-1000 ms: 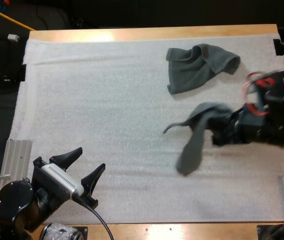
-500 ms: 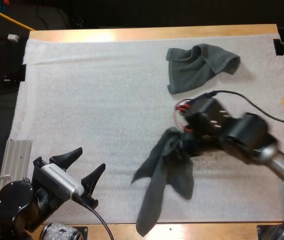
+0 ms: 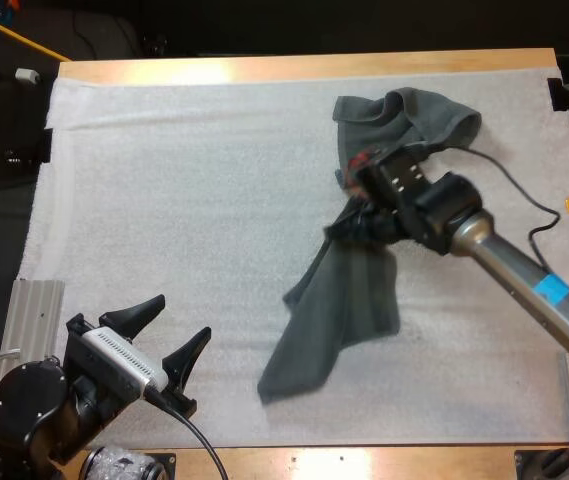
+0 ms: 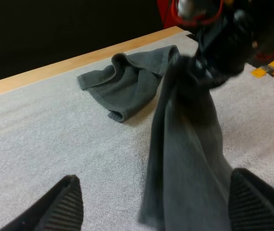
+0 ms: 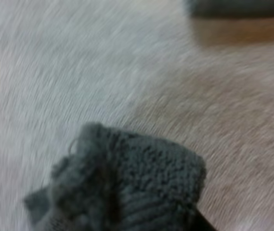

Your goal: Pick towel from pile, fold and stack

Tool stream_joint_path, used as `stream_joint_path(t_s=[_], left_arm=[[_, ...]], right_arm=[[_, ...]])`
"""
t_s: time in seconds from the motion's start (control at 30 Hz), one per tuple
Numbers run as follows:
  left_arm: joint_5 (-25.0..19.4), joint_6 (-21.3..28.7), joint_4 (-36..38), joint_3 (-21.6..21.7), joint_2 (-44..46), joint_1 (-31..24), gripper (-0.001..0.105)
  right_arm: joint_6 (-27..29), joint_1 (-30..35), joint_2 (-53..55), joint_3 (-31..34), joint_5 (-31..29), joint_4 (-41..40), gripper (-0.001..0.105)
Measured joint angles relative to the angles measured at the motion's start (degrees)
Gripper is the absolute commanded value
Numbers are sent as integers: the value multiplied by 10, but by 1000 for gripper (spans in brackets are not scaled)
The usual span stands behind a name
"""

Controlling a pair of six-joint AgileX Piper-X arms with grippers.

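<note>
Right end effector (image 3: 359,226) swung away, clamped on towel (image 3: 339,305) (hanging)

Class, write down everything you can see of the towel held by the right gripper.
The held towel is dark grey-green, soft looped cloth. Its top is bunched and pinched in the right gripper above the white mat. The rest hangs as a long, creased strip, its lower end at or near the mat, toward the table's near side.

on the mat (image 3: 164,200) the crumpled towel (image 3: 394,130) lies at the far right. just before it, our right gripper (image 3: 359,225) grips a second towel (image 3: 334,310), which trails toward the near edge. our left gripper (image 3: 183,315) sits well apart, near left.
</note>
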State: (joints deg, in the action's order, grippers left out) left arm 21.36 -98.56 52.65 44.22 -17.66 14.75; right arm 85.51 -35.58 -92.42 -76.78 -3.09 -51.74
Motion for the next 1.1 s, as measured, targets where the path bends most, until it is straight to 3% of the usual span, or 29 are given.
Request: stream_joint_path(t_s=[0.1,0.17,0.3,0.37,0.43,0.67,0.83,1.1], left_arm=[[0,0,0,0,0,0,61],[0,0,0,0,0,0,61],[0,0,0,0,0,0,61],[0,0,0,0,0,0,61],[0,0,0,0,0,0,61],[0,0,0,0,0,0,61],[0,0,0,0,0,0,61],[0,0,16,0,0,0,61]], right_arm=[[-14,24,0,-10,-1,20,0],[-16,35,0,-13,-3,34,8],[-19,49,0,-13,2,32,46],[-19,52,0,-13,6,30,74],[-19,52,3,-13,6,22,79],[-8,52,46,-13,6,-72,63],[23,52,92,-13,5,-142,62],[28,52,154,-13,5,-203,62]])
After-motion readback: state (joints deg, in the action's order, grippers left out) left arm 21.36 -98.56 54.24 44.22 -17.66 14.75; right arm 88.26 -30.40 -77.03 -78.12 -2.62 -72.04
